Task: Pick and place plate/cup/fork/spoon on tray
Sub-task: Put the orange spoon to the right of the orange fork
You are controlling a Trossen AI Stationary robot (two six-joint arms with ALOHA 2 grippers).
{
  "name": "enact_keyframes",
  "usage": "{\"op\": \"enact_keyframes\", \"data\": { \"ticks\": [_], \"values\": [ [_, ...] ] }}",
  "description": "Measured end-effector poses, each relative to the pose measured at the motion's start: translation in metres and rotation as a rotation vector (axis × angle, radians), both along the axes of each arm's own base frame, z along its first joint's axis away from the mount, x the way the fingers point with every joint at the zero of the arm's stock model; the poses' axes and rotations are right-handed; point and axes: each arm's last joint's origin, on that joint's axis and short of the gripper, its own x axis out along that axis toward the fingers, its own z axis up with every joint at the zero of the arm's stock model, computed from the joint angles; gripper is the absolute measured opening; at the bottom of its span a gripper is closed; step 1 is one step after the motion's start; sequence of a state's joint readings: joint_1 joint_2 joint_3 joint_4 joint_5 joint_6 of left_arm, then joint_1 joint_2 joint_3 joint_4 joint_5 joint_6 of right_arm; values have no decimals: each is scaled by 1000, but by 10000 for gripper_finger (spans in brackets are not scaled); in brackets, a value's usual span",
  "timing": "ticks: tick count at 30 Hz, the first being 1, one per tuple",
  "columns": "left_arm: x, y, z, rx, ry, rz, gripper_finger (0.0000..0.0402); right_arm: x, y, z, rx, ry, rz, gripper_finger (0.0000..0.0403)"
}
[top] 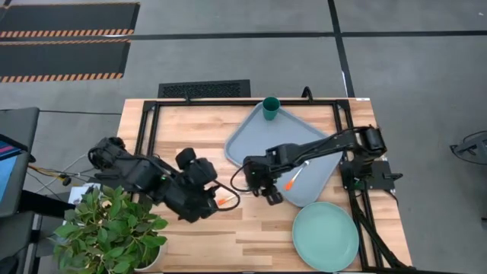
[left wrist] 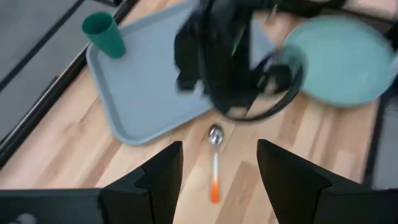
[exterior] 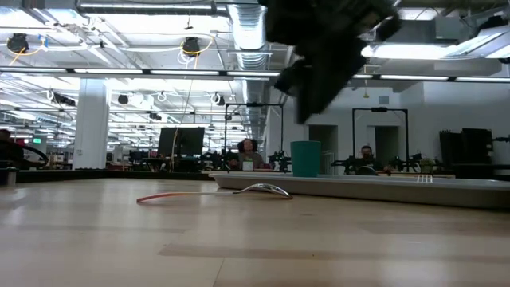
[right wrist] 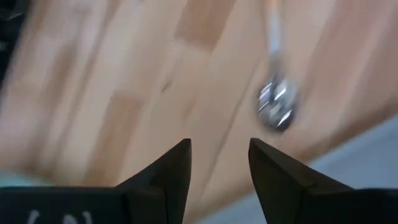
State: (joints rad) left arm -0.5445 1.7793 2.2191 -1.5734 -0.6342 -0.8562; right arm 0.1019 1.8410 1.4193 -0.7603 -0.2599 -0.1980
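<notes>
The spoon (left wrist: 215,163) lies flat on the wooden table just outside the tray's near-left edge, with its bowl (right wrist: 278,106) toward the tray and its orange handle toward my left gripper. My left gripper (left wrist: 219,148) is open above the handle end and touches nothing. My right gripper (top: 268,192) is open and empty, hovering above the table near the spoon's bowl. The tray (top: 262,141) holds the cup (top: 271,109), upright at its far corner, and the fork (top: 295,176). The plate (top: 326,236) rests on the table at the near right.
A potted plant (top: 114,228) stands at the table's near-left corner, beside my left arm. A black frame (top: 148,125) runs along the table's left, far and right sides. Bare wood lies between the spoon and the plate.
</notes>
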Motion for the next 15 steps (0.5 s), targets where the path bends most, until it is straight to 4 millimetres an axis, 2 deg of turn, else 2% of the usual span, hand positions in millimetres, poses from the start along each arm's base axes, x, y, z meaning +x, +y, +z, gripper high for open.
{"op": "enact_keyframes", "data": {
  "ticks": [6,12,15],
  "values": [
    [4,-5,-19,-15,96,-32,194,-47,-4,23,52,160,-18,178],
    [11,-10,-33,4,93,-35,194,-108,-4,34,106,157,-152,178],
    [20,-7,-47,13,96,-26,194,-132,0,38,154,106,-234,176]
  ]
}}
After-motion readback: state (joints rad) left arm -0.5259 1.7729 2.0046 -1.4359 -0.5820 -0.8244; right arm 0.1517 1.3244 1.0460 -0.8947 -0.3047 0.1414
